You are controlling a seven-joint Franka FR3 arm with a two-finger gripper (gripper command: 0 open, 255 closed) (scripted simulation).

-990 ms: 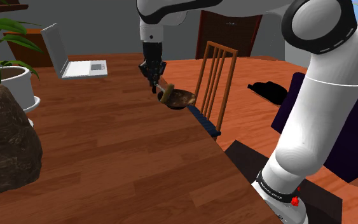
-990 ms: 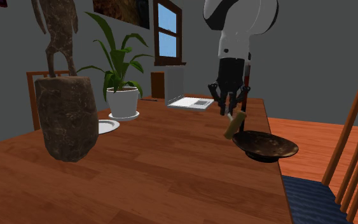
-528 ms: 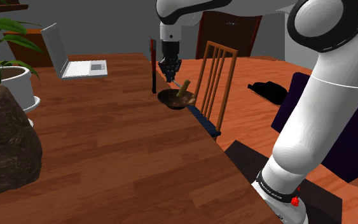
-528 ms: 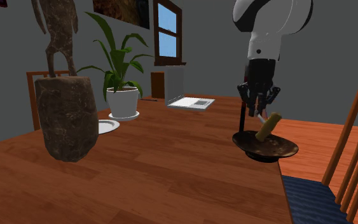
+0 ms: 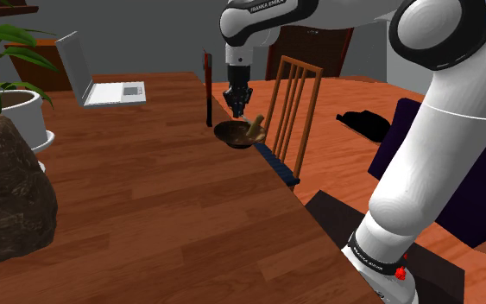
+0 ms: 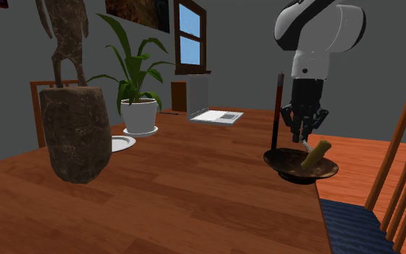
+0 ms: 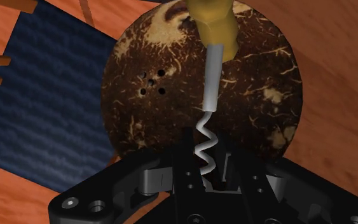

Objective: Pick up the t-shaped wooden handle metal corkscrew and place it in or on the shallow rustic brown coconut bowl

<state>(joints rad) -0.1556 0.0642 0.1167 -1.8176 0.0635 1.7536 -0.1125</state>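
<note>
The bowl (image 5: 229, 135) sits at the edge of the surface (image 5: 163, 216), hemmed on two sides. A thin dark upright rod (image 5: 208, 89) stands just beside it at the shoulder view's left, and a wooden chair back (image 5: 301, 66) rises close at the right. The corkscrew (image 7: 212, 76) leans into the bowl, its spiral filling the gap between the jaws. Nearer, the surface lies bare up to a rock-like block (image 5: 8, 199) at near left. A laptop (image 5: 111, 91) and potted plant (image 5: 8, 117) stand well apart, far left.
</note>
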